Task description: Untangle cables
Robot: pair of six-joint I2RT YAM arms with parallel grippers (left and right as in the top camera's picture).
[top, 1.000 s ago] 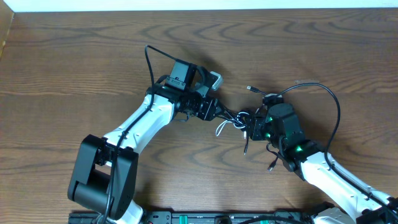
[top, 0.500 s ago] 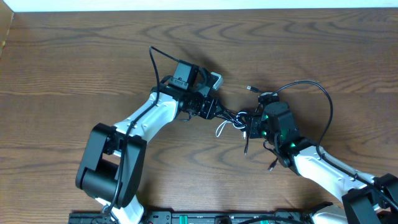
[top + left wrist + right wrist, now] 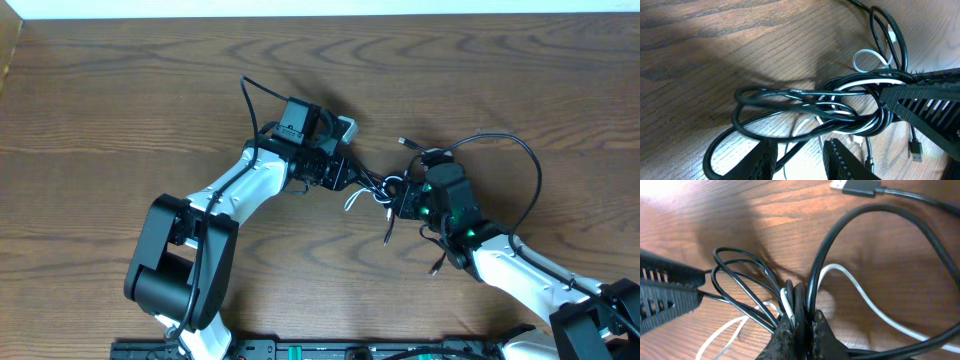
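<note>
The cables (image 3: pixel 790 93) sit knotted, nothing freed; the right gripper (image 3: pixel 801 326) pinches them, while the left gripper (image 3: pixel 800 152) perhaps holds a strand, I cannot tell.

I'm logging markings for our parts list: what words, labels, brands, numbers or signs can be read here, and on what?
No text can be read in any view.
The cables and the plug show no print.
A pale patch on the black box above the cables may be a label, but it is too small to read.
</note>
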